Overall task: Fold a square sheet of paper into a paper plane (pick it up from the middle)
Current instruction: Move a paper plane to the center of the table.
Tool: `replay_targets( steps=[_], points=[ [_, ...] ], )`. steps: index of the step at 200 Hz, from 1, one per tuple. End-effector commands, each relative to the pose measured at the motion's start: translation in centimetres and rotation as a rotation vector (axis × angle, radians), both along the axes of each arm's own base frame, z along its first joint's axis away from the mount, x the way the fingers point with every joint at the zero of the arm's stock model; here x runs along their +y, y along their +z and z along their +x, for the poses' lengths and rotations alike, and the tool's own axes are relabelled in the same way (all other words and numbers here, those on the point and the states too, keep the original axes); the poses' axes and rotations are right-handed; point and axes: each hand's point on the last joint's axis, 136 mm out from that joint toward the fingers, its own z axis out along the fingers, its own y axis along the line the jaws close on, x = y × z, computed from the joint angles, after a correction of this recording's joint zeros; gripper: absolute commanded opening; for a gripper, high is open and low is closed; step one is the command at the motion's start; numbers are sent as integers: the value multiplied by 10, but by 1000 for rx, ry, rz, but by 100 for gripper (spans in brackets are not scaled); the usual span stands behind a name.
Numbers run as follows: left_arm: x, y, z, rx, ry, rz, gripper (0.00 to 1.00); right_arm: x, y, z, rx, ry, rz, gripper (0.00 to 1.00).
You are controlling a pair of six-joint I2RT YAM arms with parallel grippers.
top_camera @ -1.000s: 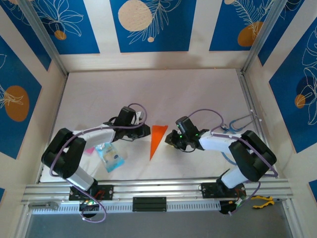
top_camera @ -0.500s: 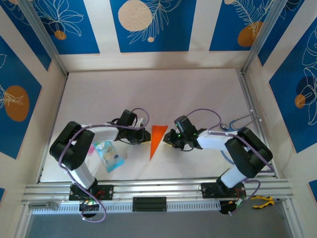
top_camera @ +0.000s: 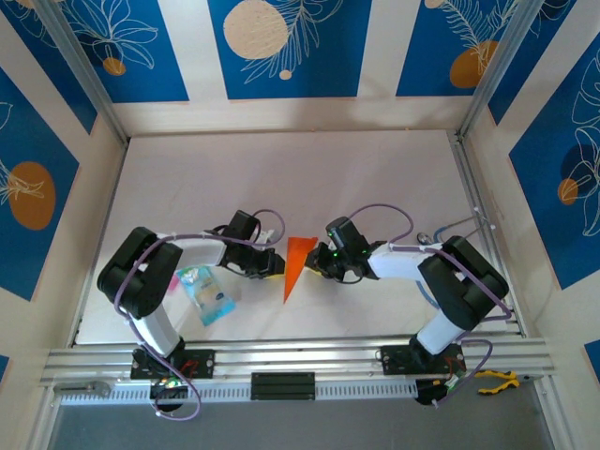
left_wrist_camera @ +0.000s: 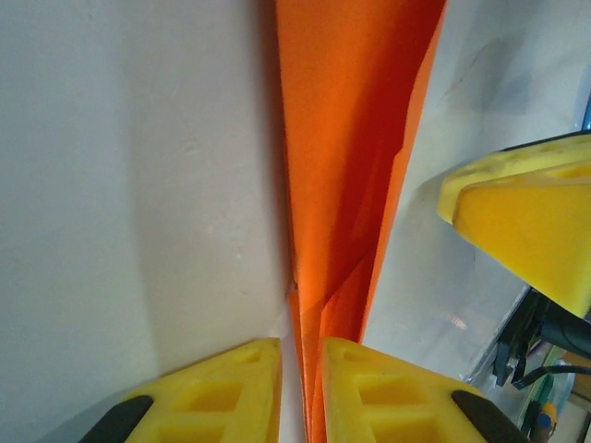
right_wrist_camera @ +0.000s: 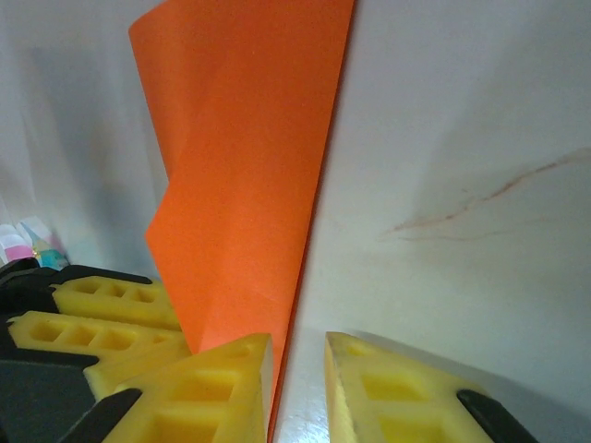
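The paper plane [top_camera: 297, 261] is a slim bright orange dart lying on the white table [top_camera: 375, 178], its tip pointing toward the near edge. My left gripper [top_camera: 273, 265] sits at its left edge and my right gripper [top_camera: 318, 264] at its right edge. In the left wrist view the folded orange layers [left_wrist_camera: 351, 138] run into the narrow gap of my left gripper [left_wrist_camera: 300, 346], touching one finger only. In the right wrist view the paper's edge [right_wrist_camera: 249, 166] lies against one finger of my right gripper [right_wrist_camera: 297, 340], and bare table shows in the gap.
A small blue and clear plastic packet [top_camera: 208, 293] lies left of the plane, beside the left arm. Cables [top_camera: 450, 230] lie near the right wall. Pliers with yellow handles [top_camera: 495, 380] rest on the front rail at the right.
Both grippers have stayed on either side of the plane, the left one moving lower and slightly toward the near edge and the right one moving slightly left. The plane has stayed in place.
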Motion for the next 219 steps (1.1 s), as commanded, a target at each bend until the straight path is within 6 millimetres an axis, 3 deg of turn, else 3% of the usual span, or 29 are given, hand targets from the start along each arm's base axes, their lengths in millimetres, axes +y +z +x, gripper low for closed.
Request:
replay_targets(
  steps=[1, 219],
  points=[
    [-4, 4, 0, 10, -37, -31, 20, 9, 3, 0, 11, 15, 27, 22],
    [-25, 4, 1, 79, -47, -172, 20, 18, -11, -5, 53, 33, 70, 18]
  ],
)
